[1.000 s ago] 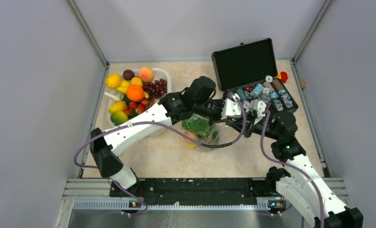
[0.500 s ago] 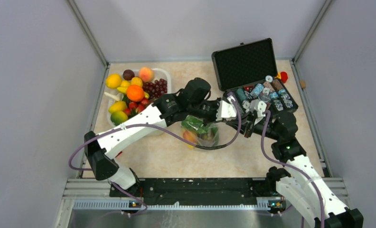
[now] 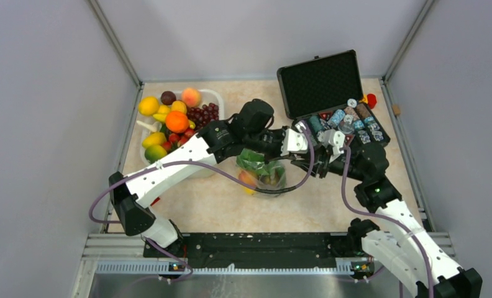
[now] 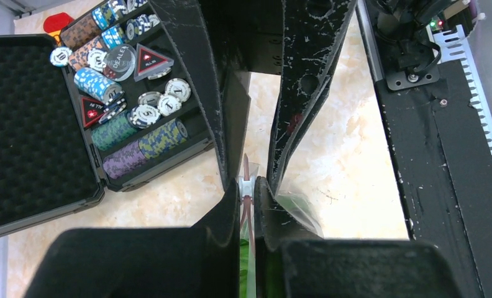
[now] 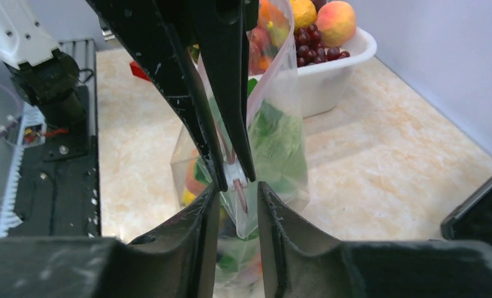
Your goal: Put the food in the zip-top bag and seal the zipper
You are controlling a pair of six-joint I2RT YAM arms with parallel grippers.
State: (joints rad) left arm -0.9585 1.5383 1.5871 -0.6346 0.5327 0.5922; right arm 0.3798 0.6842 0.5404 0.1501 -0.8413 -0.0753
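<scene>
The zip-top bag (image 5: 281, 149) is held upright by its mouth near the black case (image 4: 38, 124), apart from it, with the lettuce (image 5: 274, 133) and a peach (image 3: 248, 179) visible inside. The left gripper (image 4: 246, 189) is clamped tight on the zipper (image 4: 246, 169). The right gripper (image 5: 237, 194) straddles the same strip with jaws slightly parted, gripping nothing. Expect thin, limp, slippery film and a light load, so take hold only at the stiffer pink strip. From above, both grippers cover the mouth. Whether the zipper is pressed closed along its length cannot be told.
</scene>
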